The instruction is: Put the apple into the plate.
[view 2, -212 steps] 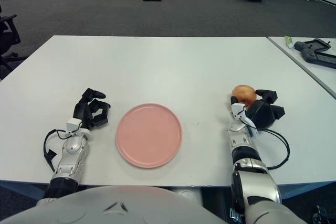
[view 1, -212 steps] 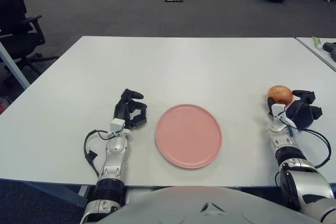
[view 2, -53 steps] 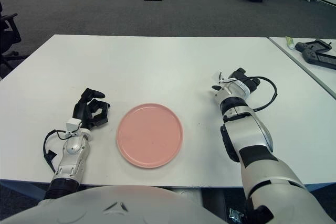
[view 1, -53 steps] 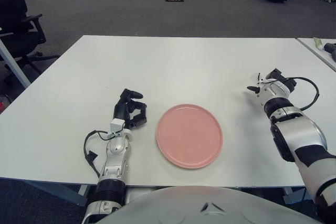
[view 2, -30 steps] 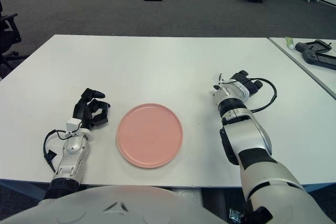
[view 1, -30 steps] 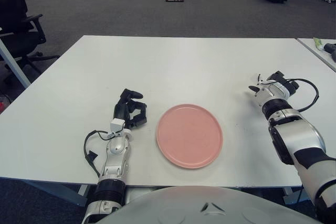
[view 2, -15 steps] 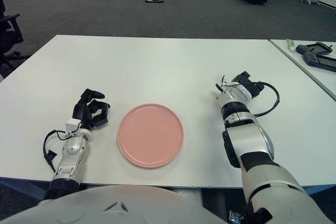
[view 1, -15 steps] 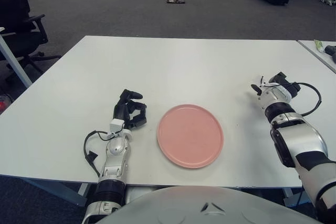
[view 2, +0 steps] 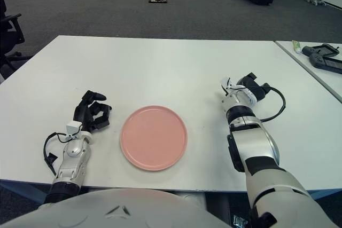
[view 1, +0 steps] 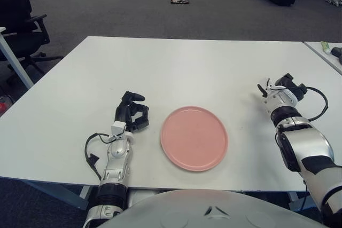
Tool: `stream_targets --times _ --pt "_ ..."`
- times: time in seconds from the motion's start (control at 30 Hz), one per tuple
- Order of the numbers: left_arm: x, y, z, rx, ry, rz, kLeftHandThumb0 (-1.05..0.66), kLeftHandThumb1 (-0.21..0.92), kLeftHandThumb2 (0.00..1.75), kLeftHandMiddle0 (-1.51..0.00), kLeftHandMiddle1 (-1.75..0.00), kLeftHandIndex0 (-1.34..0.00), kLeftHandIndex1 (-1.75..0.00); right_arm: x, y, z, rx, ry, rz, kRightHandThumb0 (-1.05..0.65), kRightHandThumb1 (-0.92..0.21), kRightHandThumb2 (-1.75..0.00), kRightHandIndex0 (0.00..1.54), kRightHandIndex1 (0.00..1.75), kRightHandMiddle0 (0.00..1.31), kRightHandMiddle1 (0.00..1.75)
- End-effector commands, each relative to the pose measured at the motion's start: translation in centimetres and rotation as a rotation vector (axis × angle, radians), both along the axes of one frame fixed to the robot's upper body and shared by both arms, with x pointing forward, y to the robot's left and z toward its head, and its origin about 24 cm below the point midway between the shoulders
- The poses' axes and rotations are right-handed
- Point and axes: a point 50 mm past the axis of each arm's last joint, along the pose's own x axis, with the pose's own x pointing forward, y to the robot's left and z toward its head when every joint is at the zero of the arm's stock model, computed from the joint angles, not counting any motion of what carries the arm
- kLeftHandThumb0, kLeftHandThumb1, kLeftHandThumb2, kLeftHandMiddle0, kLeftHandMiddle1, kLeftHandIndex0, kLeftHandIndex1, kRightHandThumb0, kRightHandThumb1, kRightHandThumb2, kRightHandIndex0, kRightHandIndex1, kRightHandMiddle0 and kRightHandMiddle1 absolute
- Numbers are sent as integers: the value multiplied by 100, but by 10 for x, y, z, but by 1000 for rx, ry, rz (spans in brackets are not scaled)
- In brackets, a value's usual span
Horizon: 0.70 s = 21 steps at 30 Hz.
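White surface (view 1: 176,62) right in front, wide and flat. Nearest the robot, a pink plate (view 1: 194,138), round, lying flat on the surface with nothing on it. Just to the left of the plate, the left hand (view 1: 132,111), black fingers curled in, holding nothing. A little farther back and off to the right of the plate, well apart from it, the right hand (view 1: 283,90), turned so only its back shows. Cannot tell how far open it is, or whether it holds anything. A black cable (view 1: 319,105) looping beside its wrist. Apple not seen in either view, so cannot tell where it is. Past the far edge, grey floor (view 1: 133,9) with a small dark thing (view 1: 179,0) lying on it. Black chair (view 1: 18,22) far off to the left.
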Motion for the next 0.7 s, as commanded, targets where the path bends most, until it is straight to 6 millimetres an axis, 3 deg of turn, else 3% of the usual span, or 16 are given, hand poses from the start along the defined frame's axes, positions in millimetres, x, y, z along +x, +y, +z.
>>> stream_targets --times 0.0,0.2,0.3,0.57,0.67 --pt "-12 5 -17 2 101 10 -1 40 113 -64 -145 -41 -175 -49 -3 -54 106 188 -105 -57 -55 -84 0 33 0 53" --pt "-11 7 -15 -6 91 4 -1 40 114 -64 -147 -41 -175 -51 -3 -56 135 132 -149 -49 -45 -94 0 68 0 81" --pt "-11 9 -14 -2 87 6 -1 40 114 -64 -146 -41 -175 -51 -2 -56 142 112 -159 -42 -38 -104 0 86 0 109" --pt "-11 14 -8 17 86 2 -1 40 115 -64 -147 -41 -175 -51 0 -56 129 74 -148 -34 -30 -117 0 121 6 159" --pt "-11 16 -6 15 82 -3 -1 40 116 -63 -150 -39 -175 -51 1 -56 116 67 -139 -37 -53 -96 0 131 29 166"
